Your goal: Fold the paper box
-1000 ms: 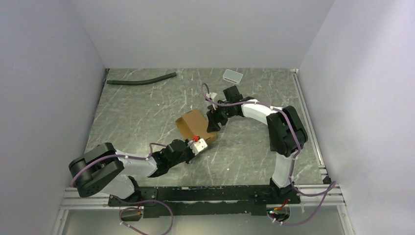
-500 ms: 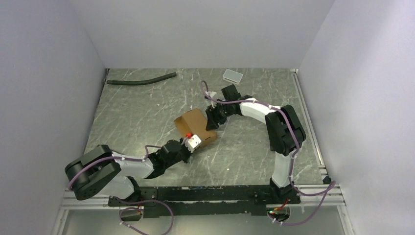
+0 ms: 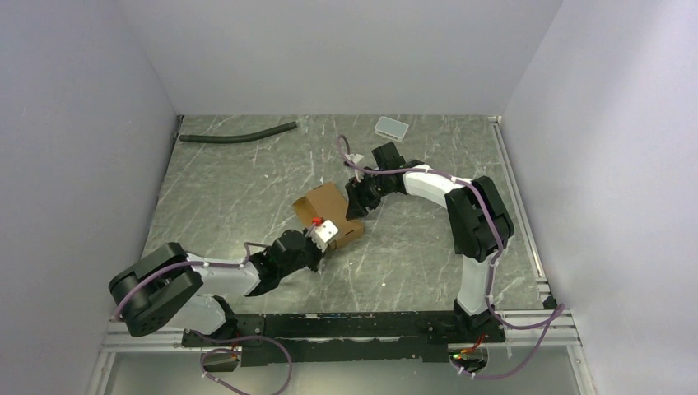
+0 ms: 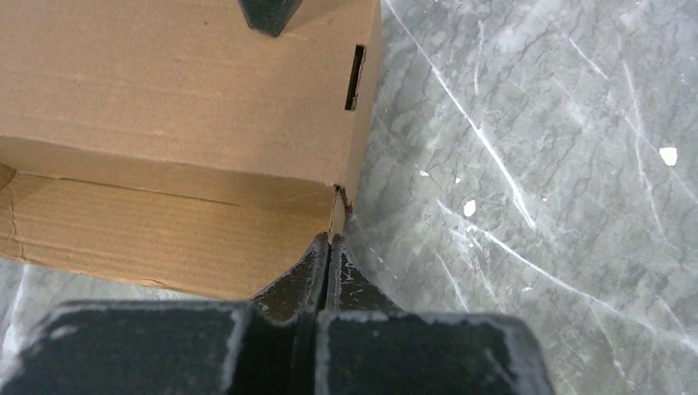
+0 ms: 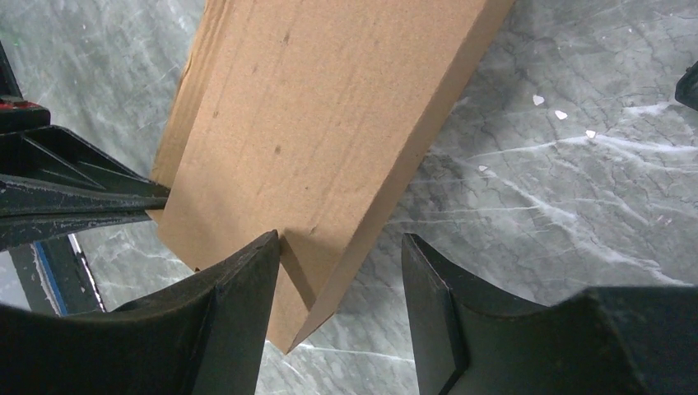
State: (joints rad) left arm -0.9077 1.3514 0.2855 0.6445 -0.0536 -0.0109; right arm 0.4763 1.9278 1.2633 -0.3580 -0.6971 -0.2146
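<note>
Here the right gripper [image 5: 339, 243], jaws still spread, is narrowing on the paper box [image 5: 329, 107] edge between them; the left gripper [image 4: 329, 244], pressed together, is bracing the corner just ahead.

Matt cardboard paper box [image 4: 165, 99], scratched marbled table [image 4: 535, 164]

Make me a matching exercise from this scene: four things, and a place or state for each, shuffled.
1. paper box
2. dark hose
3. left tool
4. right tool

A. open, straddling a box edge
B. shut, tips at a box corner
C. between both tools
D. far left, lying alone

Pairs: 1-C, 2-D, 3-B, 4-A
</note>
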